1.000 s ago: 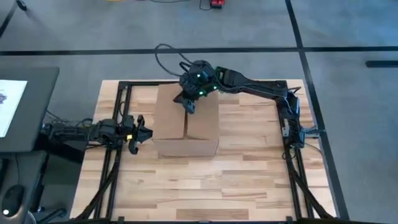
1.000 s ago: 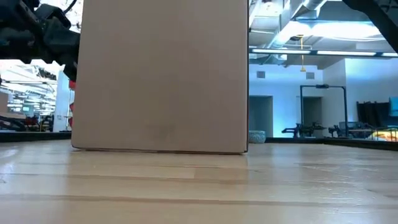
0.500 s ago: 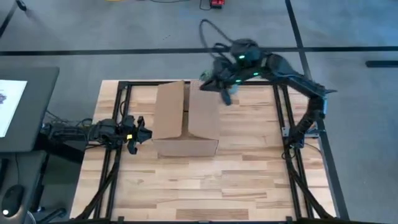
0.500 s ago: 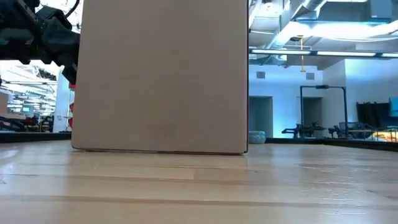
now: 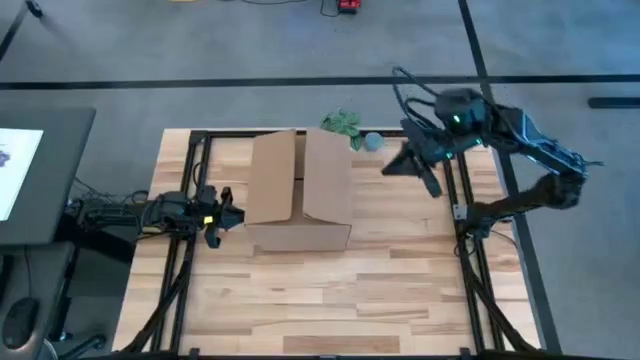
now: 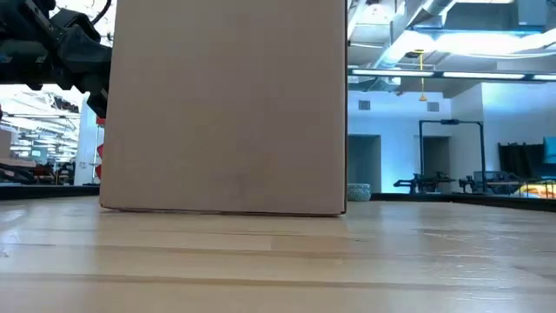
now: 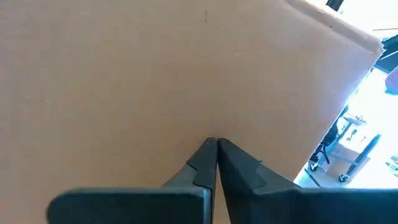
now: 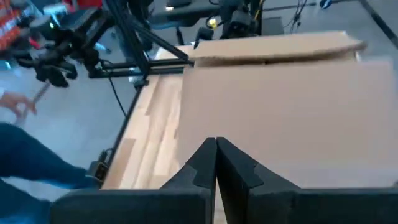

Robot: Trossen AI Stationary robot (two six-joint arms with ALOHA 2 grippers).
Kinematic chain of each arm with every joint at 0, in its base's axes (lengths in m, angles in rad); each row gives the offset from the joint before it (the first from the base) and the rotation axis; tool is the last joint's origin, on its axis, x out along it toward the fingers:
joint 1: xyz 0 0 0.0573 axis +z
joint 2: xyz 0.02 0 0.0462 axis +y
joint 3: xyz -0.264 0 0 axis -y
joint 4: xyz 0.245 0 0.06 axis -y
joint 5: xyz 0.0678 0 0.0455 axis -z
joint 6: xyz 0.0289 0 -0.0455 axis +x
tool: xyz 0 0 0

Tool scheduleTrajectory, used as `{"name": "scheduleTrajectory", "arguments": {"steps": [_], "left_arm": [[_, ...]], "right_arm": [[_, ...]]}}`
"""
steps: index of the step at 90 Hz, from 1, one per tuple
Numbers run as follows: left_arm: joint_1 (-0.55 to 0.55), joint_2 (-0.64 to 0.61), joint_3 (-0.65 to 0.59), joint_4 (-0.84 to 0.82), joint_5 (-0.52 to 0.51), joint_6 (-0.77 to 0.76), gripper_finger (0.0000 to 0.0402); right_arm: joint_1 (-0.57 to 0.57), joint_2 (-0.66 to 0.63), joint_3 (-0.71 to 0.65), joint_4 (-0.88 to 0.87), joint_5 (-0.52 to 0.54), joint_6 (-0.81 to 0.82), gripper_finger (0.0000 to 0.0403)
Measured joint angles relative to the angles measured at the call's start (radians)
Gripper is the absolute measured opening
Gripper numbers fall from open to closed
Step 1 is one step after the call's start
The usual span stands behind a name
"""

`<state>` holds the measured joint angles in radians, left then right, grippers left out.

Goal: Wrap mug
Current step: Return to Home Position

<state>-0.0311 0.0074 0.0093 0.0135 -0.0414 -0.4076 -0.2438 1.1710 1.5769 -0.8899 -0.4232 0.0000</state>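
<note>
Wooden table [image 5: 400,290] — one cardboard box [image 5: 325,190] atop

A wooden table [image 5: 330,290] stands beside a dark desk [image 5: 65,170].

The box [image 5: 299,193] hides its inside: in the high view its top flaps cover all but a thin dark slit at mid-frame. In the low view its front wall fills the centre, runs off the top edge and blocks the bench [image 6: 365,252] behind it. The left end effector [image 7: 216,145] is only a dark mass there, cut by the upper left corner. In the left wrist view cardboard spills past every edge but the right. At upper centre of the high view a green clump [image 5: 342,123] and a grey round thing [image 5: 372,141] are too small to identify. In the right wrist view, a blurred person [image 8: 28,165] in blue is cut off at lower left.
</note>
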Motion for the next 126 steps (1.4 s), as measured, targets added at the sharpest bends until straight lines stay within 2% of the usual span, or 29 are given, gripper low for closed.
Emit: {"name": "scheduleTrajectory", "arguments": {"steps": [19, 33, 65, 85, 96, 103, 118, 126], "left_arm": [[0.0, 0.0, 0.0, 0.0, 0.0, 0.0, 0.0], [0.0, 0.0, 0.0, 0.0, 0.0, 0.0, 0.0], [0.0, 0.0, 0.0, 0.0, 0.0, 0.0, 0.0], [0.0, 0.0, 0.0, 0.0, 0.0, 0.0, 0.0], [0.0, 0.0, 0.0, -0.001, 0.001, 0.0, 0.0], [0.0, 0.001, 0.0, 0.002, 0.001, 0.0, 0.0], [0.0, 0.001, 0.0, 0.0, 0.001, 0.0, 0.0], [0.0, 0.001, 0.0, 0.001, 0.001, 0.0, 0.0]], "right_arm": [[-0.001, -0.281, -0.467, 0.416, 0.008, 0.197, 0.0], [0.0, -0.464, -0.728, 0.686, 0.087, 0.302, 0.0], [-0.001, -0.925, -1.092, 0.745, 0.308, 0.408, 0.0], [-0.001, -1.164, -1.301, 0.894, 0.369, 0.482, 0.0], [-0.001, -1.163, -1.378, 0.985, 0.418, 0.471, 0.0], [-0.002, -1.141, -1.423, 1.101, 0.427, 0.466, 0.0], [-0.019, -1.14, -1.557, 1.203, 0.455, 0.507, 0.0], [-0.034, -1.138, -1.568, 1.149, 0.454, 0.52, 0.0]]}}
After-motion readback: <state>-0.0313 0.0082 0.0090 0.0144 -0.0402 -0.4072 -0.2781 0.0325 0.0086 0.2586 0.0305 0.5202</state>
